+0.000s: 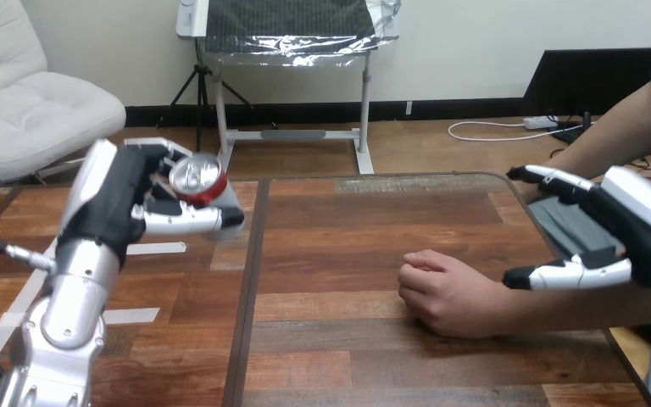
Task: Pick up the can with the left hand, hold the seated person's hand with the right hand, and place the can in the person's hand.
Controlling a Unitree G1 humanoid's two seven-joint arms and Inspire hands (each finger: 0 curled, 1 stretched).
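Observation:
A red can [198,180] with a silver top is lifted off the table at the left, and my left hand [127,203] is shut on it, thumb and fingers curled around its sides. The person's hand [443,291] rests on the table at centre right as a loose fist, knuckles down, its forearm running off to the right. My right hand [623,229] hovers open by that forearm near the wrist, fingers spread beyond it and thumb [559,273] toward me. I cannot tell if it touches the arm.
The wooden table [339,254] has a dark seam running front to back left of centre. The person's grey clothing shows past the table's right edge behind my right hand. The person's other arm [619,127] reaches in at upper right.

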